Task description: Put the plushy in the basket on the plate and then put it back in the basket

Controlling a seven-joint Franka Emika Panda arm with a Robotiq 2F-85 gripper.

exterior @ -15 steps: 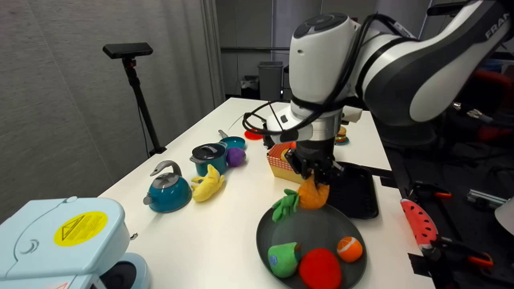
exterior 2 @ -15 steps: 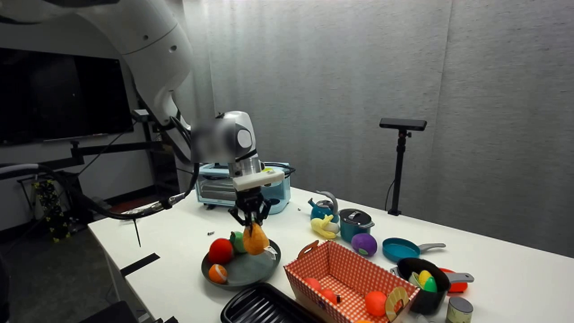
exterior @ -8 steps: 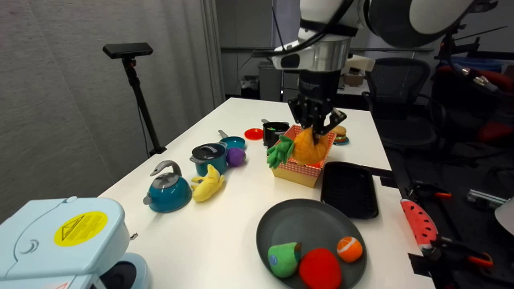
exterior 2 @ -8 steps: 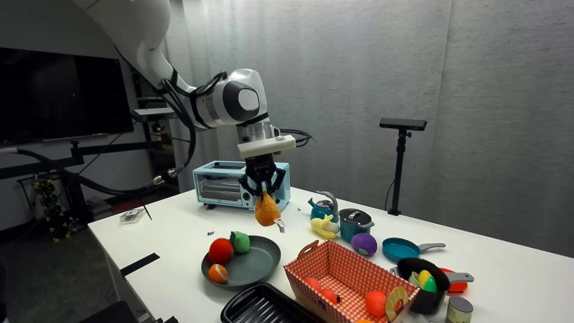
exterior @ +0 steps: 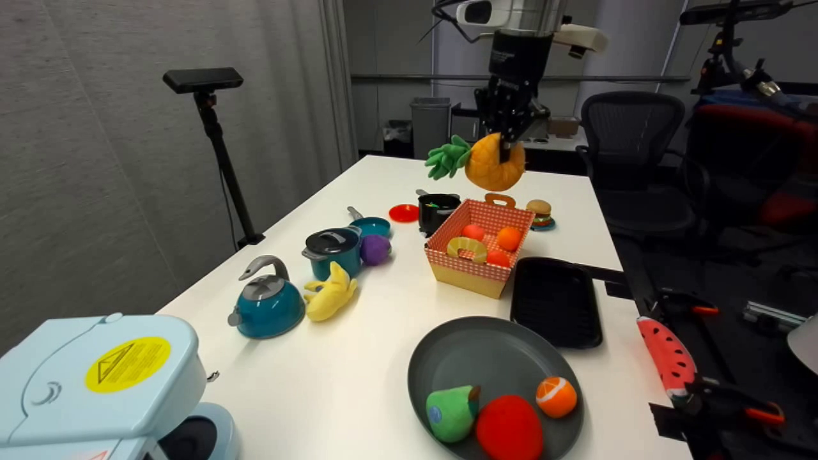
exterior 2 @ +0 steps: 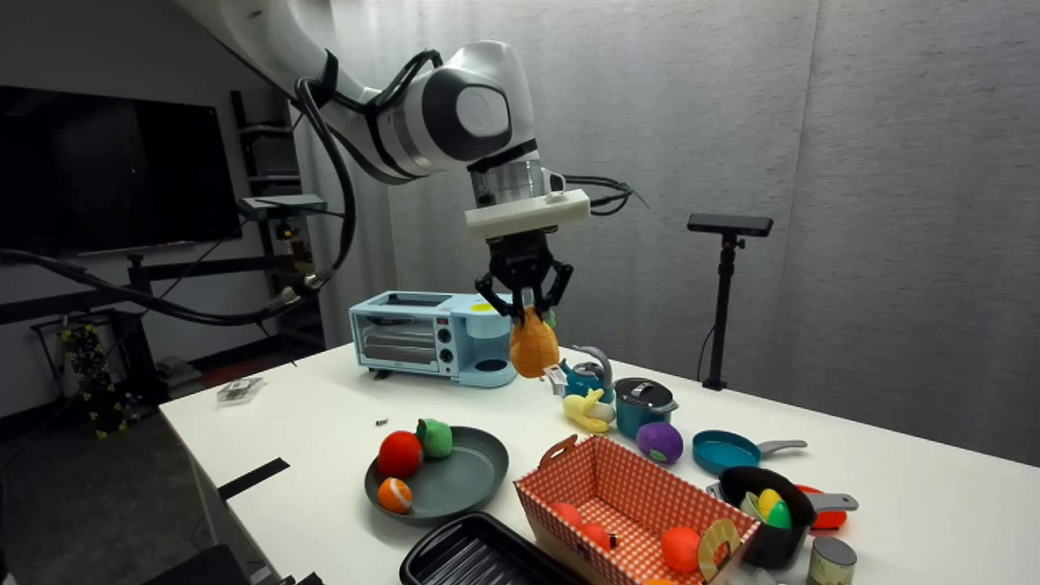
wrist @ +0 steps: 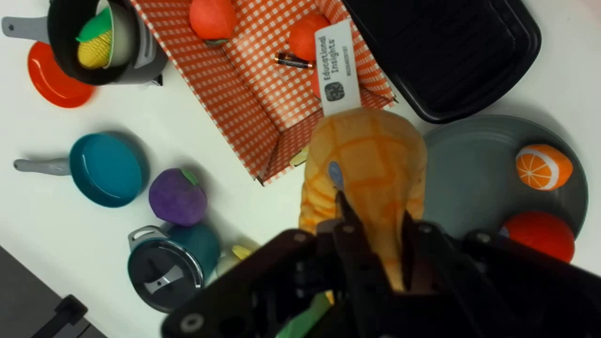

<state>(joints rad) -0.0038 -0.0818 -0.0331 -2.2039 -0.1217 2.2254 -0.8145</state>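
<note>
My gripper (exterior: 506, 150) is shut on the orange pineapple plushy (exterior: 489, 169) with green leaves, high above the table. In the wrist view the plushy (wrist: 366, 145) sits between both fingers, its white tag pointing away. It hangs from the fingers in an exterior view (exterior 2: 534, 345). The tan basket (exterior: 470, 281) with red checked lining stands on the table below, holding several round red and orange toys. The dark grey plate (exterior 2: 467, 479) holds a small round orange toy (exterior: 556, 397), a red toy (exterior: 510, 428) and a green toy (exterior: 451, 413).
A black tray (exterior: 556, 303) lies beside the basket and plate. A black pot (wrist: 103, 47) stands near the basket. A teal pot (exterior 2: 644, 410), a kettle (exterior: 266, 306), a teal pan (wrist: 108, 171), a purple toy (wrist: 178, 197) and a blue oven (exterior 2: 406, 337) stand around.
My gripper has risen with the pineapple plushy from just above the plate to high above the table, also shifting sideways. The things on the table have not moved.
</note>
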